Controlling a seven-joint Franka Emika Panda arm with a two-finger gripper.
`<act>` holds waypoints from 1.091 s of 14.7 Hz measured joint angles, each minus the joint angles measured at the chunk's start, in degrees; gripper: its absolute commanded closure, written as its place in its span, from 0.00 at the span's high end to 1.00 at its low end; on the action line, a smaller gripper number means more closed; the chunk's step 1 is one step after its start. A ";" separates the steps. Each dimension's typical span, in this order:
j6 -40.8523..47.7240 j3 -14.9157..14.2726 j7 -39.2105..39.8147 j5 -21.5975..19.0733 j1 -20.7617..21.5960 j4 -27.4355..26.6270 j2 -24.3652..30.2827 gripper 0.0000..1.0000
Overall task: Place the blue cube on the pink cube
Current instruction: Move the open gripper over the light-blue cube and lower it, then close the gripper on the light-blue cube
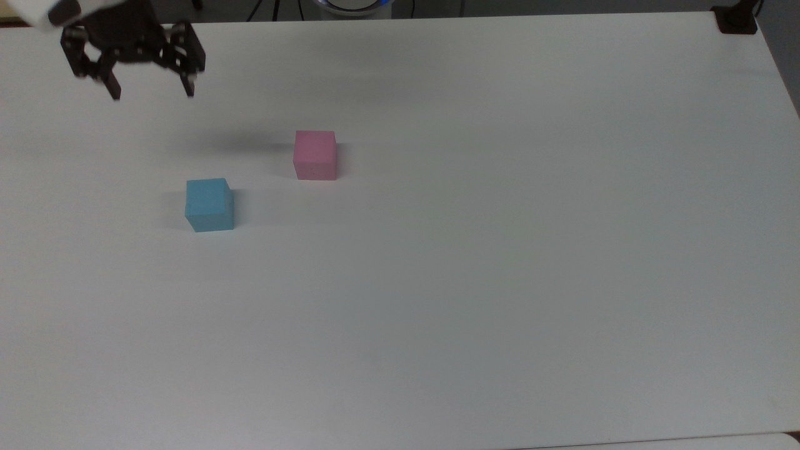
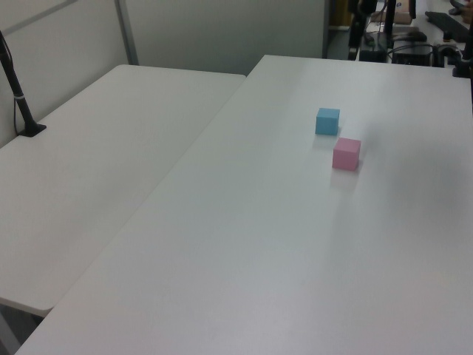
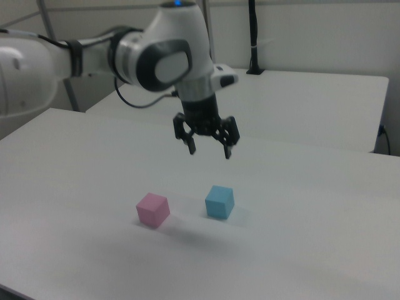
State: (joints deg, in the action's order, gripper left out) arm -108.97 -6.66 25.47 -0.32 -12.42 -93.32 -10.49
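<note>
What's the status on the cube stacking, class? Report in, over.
Gripper open, empty, above the table. Blue cube on the table, apart from pink cube. Nothing between them.

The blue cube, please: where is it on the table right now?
The blue cube sits on the white table in the top view's left half, apart from the pink cube, which lies up-right of it.

White table (image 1: 500,281); second white table (image 2: 89,170) alongside; black pole (image 3: 253,37).
</note>
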 measured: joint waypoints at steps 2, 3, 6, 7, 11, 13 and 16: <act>-4.47 0.03 -1.25 -0.17 0.01 -1.24 -3.01 1.00; -6.57 0.12 -1.97 -0.18 0.06 -1.77 -4.37 1.00; -10.00 0.41 -2.80 -0.18 0.63 -2.70 -7.21 1.00; -10.59 0.53 -3.02 -0.18 0.82 -2.90 -7.89 1.00; -15.56 0.71 -4.19 -0.18 1.64 -4.31 -10.47 1.00; -17.80 0.73 -5.55 -0.12 2.22 -5.13 -11.61 1.00; -18.20 0.72 -6.38 0.34 2.39 -5.23 -12.91 0.95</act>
State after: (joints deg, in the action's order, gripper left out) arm -127.18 -5.94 19.09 0.02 -10.03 -98.55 -23.40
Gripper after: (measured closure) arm 0.000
